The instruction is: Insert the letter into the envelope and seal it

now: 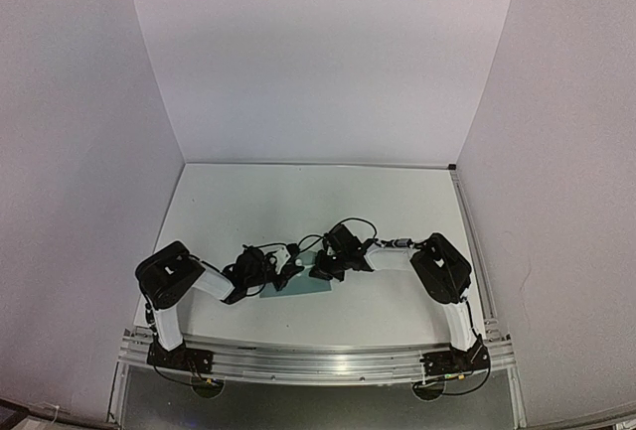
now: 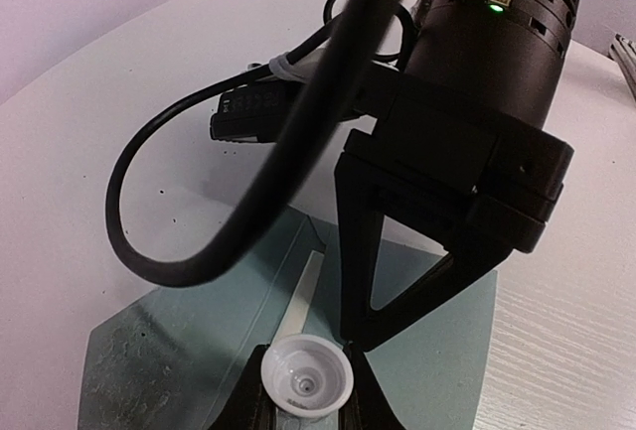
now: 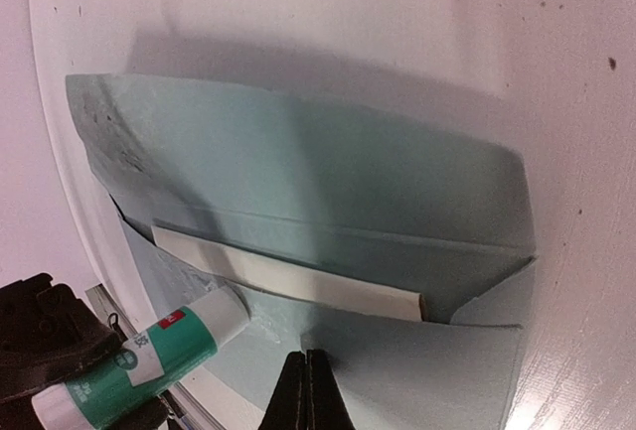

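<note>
The thin, bendy envelope [image 3: 298, 182] lies near the desk's [image 1: 298, 202] front edge, letter [image 3: 288, 281] tucked inside, best pinched softly by its flap edge; left hand [image 2: 306, 405] grips a glue stick [image 3: 149, 351], right hand [image 3: 306, 390] is closed, empty.

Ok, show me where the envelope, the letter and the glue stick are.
envelope [image 3: 298, 152], right wrist view, on the broad teal panel above the letter.
letter [image 3: 288, 276], right wrist view, on the cream edge showing at the pocket.
glue stick [image 3: 149, 356], right wrist view, on its green-and-white label.
</note>
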Controlling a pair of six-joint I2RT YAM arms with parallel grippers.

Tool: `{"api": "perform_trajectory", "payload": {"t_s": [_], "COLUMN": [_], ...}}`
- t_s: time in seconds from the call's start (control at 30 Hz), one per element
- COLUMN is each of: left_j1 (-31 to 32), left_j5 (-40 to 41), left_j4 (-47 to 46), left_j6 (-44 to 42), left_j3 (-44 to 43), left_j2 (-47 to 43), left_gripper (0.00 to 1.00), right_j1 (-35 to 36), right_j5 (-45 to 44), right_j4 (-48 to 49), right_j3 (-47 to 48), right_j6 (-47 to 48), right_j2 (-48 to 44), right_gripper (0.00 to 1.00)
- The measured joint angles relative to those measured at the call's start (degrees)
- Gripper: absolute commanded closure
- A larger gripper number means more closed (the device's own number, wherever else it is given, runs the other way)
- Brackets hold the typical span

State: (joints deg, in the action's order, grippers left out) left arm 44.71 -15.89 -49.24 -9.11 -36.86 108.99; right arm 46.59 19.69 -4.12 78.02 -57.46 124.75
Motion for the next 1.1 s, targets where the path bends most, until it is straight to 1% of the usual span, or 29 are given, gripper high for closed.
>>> {"api": "perform_trajectory", "payload": {"t_s": [0.17, 0.3, 0.4, 0.63, 0.87, 1.1], "left_j1": [0.0, 0.2, 0.3, 0.3, 0.3, 0.3], "left_j5": [0.3, 1.3, 2.4, 5.3, 10.0, 11.7], "left_j4": [-0.1, -2.8, -3.1, -1.7, 2.1, 5.2], "left_j6": [-2.3, -4.8, -5.7, -5.9, -5.6, -5.6], "left_j3": [-0.1, 2.7, 4.7, 5.9, 7.2, 8.2], "left_j2": [0.3, -0.4, -2.0, -3.5, -6.6, -9.3], "left_gripper": [1.00, 1.00, 1.00, 1.00, 1.00, 1.00], "right_j1": [0.0, 0.0, 0.0, 0.1, 0.1, 0.1], "right_j5": [0.0, 0.0, 0.0, 0.0, 0.0, 0.0], "right_j4": [0.0, 0.0, 0.0, 0.0, 0.0, 0.0], "right_j3": [0.0, 0.0, 0.0, 0.0, 0.0, 0.1], "right_j6": [0.2, 0.2, 0.2, 0.2, 0.2, 0.2], "right_j2": [0.0, 0.0, 0.0, 0.0, 0.0, 0.1], "right_gripper": [1.00, 1.00, 1.00, 1.00, 1.00, 1.00]}}
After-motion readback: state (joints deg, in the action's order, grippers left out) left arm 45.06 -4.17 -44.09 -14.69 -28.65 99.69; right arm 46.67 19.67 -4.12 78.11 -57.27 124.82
